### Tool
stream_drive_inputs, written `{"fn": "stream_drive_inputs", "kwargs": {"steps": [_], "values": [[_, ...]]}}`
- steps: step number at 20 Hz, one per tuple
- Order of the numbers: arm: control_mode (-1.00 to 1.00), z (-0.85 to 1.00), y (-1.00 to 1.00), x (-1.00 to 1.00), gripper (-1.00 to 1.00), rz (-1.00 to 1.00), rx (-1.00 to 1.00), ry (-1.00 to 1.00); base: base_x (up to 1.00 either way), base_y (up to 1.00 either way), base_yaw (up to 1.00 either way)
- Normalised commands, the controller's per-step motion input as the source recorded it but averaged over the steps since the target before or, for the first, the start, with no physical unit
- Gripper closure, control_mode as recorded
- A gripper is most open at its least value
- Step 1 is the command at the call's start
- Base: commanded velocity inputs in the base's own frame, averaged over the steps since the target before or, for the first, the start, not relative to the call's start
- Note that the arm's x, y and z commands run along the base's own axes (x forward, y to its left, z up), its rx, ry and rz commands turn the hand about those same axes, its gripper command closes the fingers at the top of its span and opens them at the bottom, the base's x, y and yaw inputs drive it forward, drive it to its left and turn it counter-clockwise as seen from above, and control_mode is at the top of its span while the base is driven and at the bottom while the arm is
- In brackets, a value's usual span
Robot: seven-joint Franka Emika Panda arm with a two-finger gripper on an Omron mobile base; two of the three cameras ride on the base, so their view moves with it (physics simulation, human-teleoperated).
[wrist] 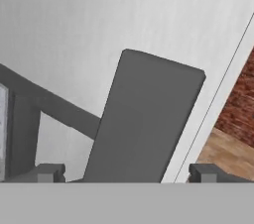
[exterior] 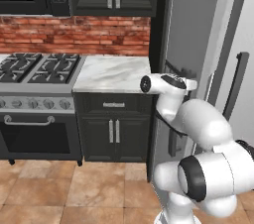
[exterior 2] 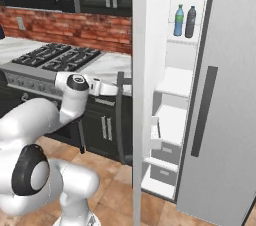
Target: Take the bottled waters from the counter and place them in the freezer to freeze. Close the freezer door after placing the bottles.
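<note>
Two bottled waters [exterior 2: 184, 21] stand side by side on the freezer's [exterior 2: 175, 82] top shelf, blue left of dark. Freezer door [exterior 2: 139, 95] hangs open; gripper [wrist: 126, 172] fingers spread wide, straddling its dark handle [wrist: 144, 119].

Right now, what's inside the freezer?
On a high shelf in the freezer stand both bottled waters, the blue one and the dark one, side by side. Below are bare white shelves and drawers. The open freezer door hides the left part.

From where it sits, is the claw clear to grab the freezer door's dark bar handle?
Probably yes: the open claw straddles the dark bar handle, with nothing between them.
</note>
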Motion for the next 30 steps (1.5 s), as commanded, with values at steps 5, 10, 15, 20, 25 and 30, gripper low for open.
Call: {"fn": "stream_drive_inputs", "kwargs": {"steps": [5,10,15,20,25,30], "values": [[-1.0,-0.12,-0.86,0.16,-1.0,0.11,0.0,0.0,0.0,0.0,0.0],[-1.0,-0.09,-0.65,0.55,-1.0,0.01,0.0,0.0,0.0,0.0,0.0],[-1.0,-0.03,-0.48,0.55,-1.0,0.0,0.0,0.0,0.0,0.0,0.0],[-1.0,0.0,-0.45,0.34,-1.0,0.0,0.0,0.0,0.0,0.0,0.0],[-1.0,0.0,-0.56,0.38,-1.0,0.01,0.03,0.0,0.0,0.0,0.0],[-1.0,0.0,-0.53,0.48,-1.0,0.02,0.04,0.0,0.0,0.0,0.0]]}}
